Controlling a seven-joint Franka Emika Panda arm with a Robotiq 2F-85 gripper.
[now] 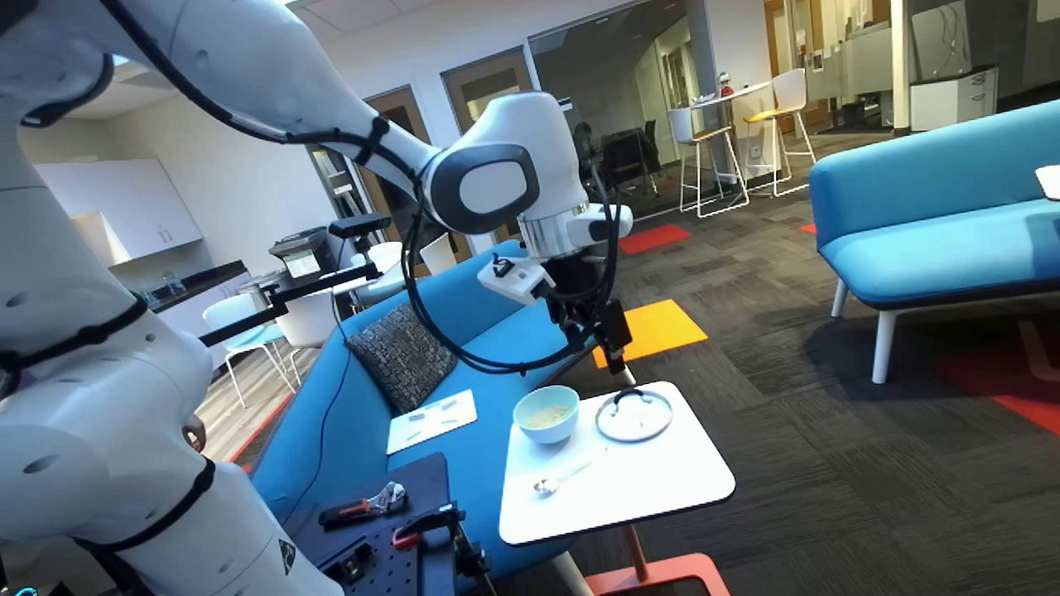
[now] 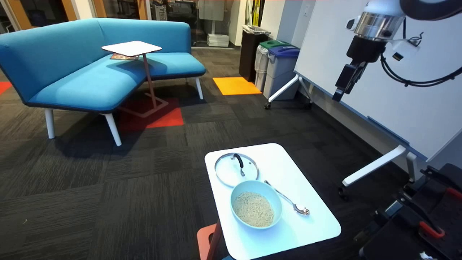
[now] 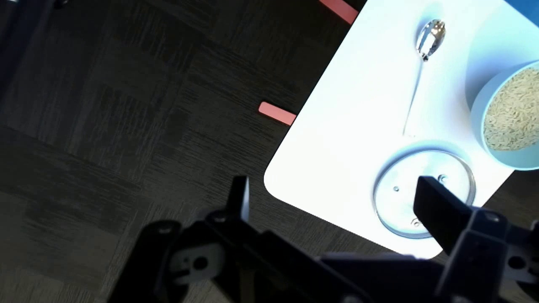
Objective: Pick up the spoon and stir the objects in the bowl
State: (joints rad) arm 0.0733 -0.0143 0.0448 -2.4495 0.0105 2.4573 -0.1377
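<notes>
In the wrist view, the spoon [image 3: 419,73] lies on the desk [image 3: 328,134] between one and two o'clock from the empty, spread pincer [image 3: 332,180], its long axis near twelve-to-six, roughly square to the nine-to-three closing line, so the approach should need little rotation.

The deep, pale bluish bowl [image 2: 258,186] sits upright over there, close to one edge of the tabletop [image 2: 314,231], partly filled with rice-like grains [image 2: 253,210]. Between it and the opposite edge lies the slender spoon [image 2: 294,205], its silvery head catching the light, apart from the bowl.
</notes>
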